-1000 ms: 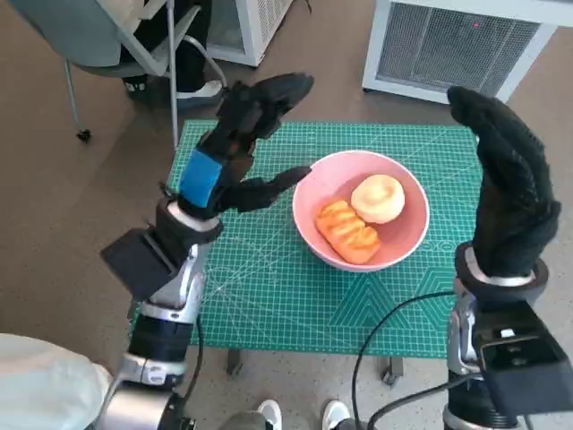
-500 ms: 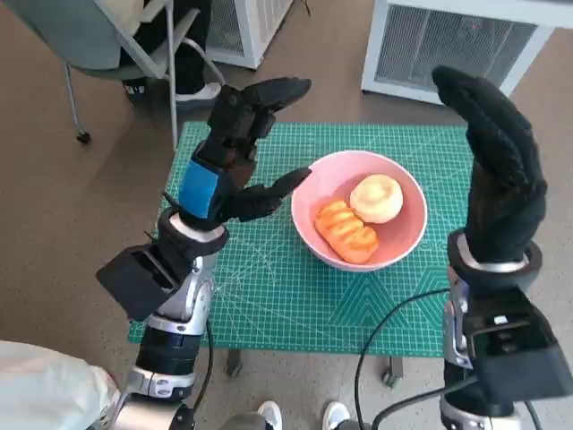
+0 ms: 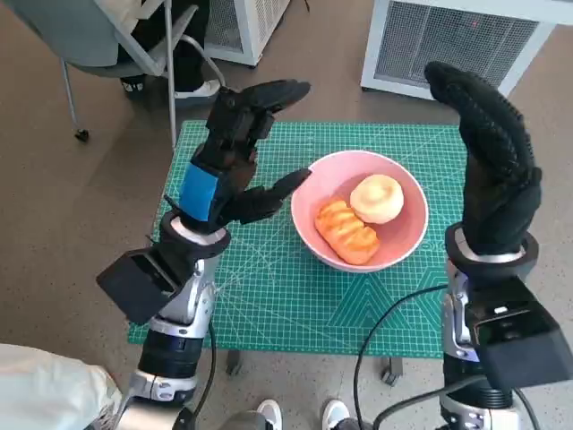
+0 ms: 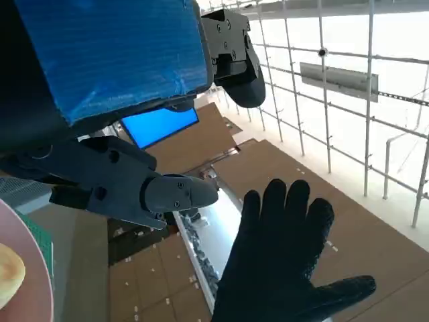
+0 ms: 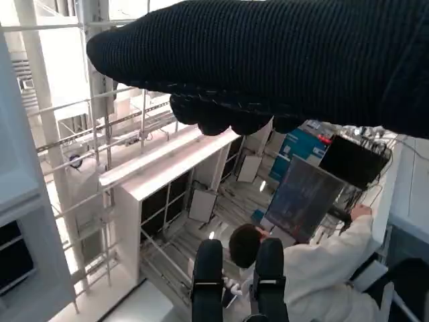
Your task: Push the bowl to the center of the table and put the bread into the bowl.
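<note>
My right hand (image 5: 281,64) fills the frame as a dark knitted band, fingers curled and holding nothing. Beyond it, a person in a white coat (image 5: 315,268) reaches toward a dark screen (image 5: 305,194), beside a white cabinet (image 5: 167,181).

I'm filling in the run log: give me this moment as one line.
bowl: mid-table | bread: in bowl, beside round bun | left hand: raised, empty | right hand: raised, empty

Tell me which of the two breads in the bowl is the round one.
The pale bun, on the side of the bowl nearer the right hand. The other bread is orange, long and ridged.
</note>
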Tool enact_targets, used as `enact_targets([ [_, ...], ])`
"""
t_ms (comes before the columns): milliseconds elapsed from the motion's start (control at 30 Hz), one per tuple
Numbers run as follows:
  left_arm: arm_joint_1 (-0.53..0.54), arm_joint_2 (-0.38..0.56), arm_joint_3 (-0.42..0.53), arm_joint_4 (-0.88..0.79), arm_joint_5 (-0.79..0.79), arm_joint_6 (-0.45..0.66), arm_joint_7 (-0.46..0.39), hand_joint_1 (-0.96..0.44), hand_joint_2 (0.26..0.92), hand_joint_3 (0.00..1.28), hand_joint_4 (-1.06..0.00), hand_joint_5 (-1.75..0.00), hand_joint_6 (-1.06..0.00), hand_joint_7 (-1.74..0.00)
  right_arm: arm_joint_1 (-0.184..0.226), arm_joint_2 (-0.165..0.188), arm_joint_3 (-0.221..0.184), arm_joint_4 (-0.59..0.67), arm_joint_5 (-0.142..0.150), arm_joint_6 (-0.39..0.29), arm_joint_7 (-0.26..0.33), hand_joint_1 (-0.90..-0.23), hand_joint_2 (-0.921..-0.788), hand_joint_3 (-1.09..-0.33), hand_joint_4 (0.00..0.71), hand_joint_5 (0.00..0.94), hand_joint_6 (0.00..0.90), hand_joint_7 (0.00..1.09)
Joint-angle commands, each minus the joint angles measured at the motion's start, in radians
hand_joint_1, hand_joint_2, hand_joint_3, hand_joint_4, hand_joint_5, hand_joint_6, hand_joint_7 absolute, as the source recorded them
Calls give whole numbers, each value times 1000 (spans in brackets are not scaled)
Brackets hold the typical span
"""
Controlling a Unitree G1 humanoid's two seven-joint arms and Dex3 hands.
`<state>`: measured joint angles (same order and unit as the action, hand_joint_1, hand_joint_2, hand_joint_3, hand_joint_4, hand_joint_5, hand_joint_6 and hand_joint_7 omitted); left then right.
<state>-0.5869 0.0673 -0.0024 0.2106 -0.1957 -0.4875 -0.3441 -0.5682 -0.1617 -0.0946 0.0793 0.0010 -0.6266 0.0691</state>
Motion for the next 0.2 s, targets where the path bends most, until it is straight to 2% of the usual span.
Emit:
enact_targets([
  [33, 7, -6, 5, -29, -16, 11, -1, -292, 921, 326, 1, -803, 1, -950, 12, -5, 2, 8, 16, 5, 13, -366, -921, -520, 443, 9, 115, 734],
  [200, 9, -5, 8, -39, -31, 23, -6, -293, 919, 327, 1, -801, 1, -948, 14, 1, 3, 8, 8, 6, 7, -364, -921, -521, 444, 9, 115, 734],
])
